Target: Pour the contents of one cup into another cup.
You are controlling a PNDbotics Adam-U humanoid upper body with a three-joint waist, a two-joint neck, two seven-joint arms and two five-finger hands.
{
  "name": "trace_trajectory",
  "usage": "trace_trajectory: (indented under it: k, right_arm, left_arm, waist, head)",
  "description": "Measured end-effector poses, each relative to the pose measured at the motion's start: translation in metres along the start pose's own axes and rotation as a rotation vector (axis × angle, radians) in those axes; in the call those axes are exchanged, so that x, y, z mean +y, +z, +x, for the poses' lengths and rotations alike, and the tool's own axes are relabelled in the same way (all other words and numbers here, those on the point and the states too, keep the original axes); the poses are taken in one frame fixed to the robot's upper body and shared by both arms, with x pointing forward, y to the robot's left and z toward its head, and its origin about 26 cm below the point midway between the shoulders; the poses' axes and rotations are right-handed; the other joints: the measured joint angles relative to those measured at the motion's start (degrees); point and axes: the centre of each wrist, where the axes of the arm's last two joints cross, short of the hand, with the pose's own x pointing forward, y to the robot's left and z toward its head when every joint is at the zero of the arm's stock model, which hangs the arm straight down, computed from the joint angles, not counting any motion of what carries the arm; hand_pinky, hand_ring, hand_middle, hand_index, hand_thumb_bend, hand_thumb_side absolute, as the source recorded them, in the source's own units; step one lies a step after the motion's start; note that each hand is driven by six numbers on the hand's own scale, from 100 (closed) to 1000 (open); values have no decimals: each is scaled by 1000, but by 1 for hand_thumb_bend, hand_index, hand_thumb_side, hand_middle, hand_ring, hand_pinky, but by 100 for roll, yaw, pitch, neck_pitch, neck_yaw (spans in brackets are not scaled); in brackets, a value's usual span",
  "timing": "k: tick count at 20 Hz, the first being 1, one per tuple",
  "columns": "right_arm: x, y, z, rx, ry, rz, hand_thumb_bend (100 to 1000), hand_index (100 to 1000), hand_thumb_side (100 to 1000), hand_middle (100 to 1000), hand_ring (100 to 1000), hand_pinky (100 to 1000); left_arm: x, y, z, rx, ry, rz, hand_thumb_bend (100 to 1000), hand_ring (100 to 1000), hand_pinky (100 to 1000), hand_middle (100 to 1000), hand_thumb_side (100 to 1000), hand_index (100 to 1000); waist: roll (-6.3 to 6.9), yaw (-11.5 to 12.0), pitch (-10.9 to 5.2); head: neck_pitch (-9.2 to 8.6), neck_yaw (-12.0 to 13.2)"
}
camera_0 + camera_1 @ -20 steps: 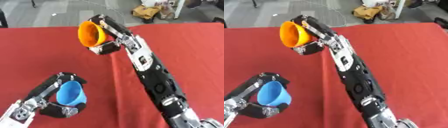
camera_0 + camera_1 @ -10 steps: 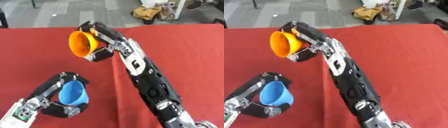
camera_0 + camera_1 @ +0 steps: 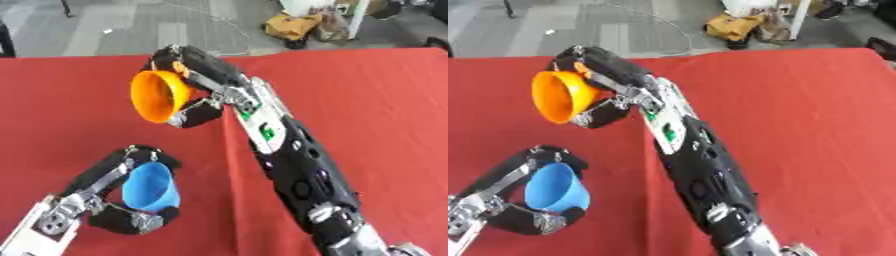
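Our right hand (image 3: 199, 85) has its fingers curled round the orange cup (image 3: 157, 96), tipped on its side with the mouth facing left, above and slightly right of the blue cup (image 3: 150, 187). Our left hand (image 3: 122, 200) wraps the blue cup, mouth up over the red table (image 3: 367, 100). We cannot tell what, if anything, is inside the orange cup.

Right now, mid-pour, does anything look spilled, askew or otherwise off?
No spill shows on the red table. The orange cup in the right hand is tipped on its side, mouth left, but it sits beyond the blue cup in the left hand, not over it.
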Motion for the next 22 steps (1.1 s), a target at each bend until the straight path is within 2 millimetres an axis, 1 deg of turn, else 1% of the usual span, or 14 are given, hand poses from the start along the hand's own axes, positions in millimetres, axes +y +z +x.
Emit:
trace_trajectory:
  k: [8,19,22]
  right_arm:
    - [-5,-4,5,-42,64,-7,263,717,100,402,678,704]
    - [-5,-9,11,-80,113,-21,256,718,100,406,674,700]
    - [-5,-9,11,-81,118,-26,241,719,100,406,674,699]
  left_arm:
    - [3,-5,-2,4,9,4,100,291,312,434,100,771]
    - [6,-11,-6,12,26,-7,100,292,315,435,102,770]
    - [7,-10,-7,13,32,-11,100,292,316,436,103,771]
  waist:
    - [-12,1,10]
    - [-21,0,28]
    - [-21,-1,29]
  head:
    - [-1,1]
    - [-7,11]
    - [-8,16]
